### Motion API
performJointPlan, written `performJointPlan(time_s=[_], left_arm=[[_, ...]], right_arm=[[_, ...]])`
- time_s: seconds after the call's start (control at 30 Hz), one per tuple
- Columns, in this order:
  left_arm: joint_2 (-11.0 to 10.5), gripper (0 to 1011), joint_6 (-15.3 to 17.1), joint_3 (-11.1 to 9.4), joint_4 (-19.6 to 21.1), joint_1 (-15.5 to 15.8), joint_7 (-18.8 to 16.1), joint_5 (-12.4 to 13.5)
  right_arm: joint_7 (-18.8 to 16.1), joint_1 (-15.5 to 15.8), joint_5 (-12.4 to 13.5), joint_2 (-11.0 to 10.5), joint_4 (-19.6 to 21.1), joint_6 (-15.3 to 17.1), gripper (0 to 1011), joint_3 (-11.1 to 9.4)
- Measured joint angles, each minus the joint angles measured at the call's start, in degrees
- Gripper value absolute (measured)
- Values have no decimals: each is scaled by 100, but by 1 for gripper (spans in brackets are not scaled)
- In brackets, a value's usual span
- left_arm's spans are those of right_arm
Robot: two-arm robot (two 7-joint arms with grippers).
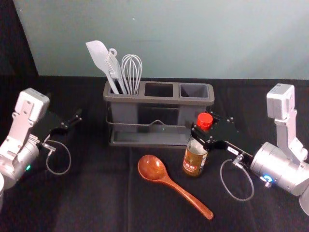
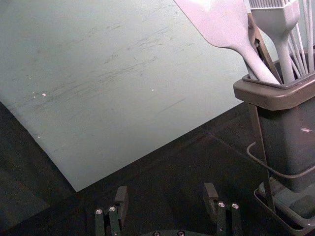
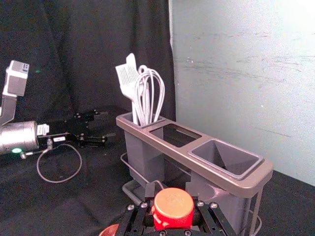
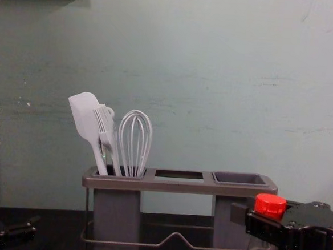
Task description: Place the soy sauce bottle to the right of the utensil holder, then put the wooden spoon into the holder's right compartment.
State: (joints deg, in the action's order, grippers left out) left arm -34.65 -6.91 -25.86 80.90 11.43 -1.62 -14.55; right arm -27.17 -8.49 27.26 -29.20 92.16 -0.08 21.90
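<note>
Easing the soy sauce bottle right, I'd clear the utensil holder first; head view shows the bottle in front, near the wooden spoon, left claw idling open at left. Right wrist view: right claw's clamped below the red cap. Chest view: looks upright, so lower level, then release.
</note>
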Motion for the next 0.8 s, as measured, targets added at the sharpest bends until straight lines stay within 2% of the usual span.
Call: performJointPlan(time_s=[0.33,0.47,0.8], left_arm=[[0,1005,0,0,0,0,0,0],[0,1005,0,0,0,0,0,0],[0,1005,0,0,0,0,0,0]], right_arm=[[2,7,1,-4,11,-3,374,-2],[-72,117,58,-83,198,-26,374,-59],[-47,685,153,-543,1066,-43,374,-382]])
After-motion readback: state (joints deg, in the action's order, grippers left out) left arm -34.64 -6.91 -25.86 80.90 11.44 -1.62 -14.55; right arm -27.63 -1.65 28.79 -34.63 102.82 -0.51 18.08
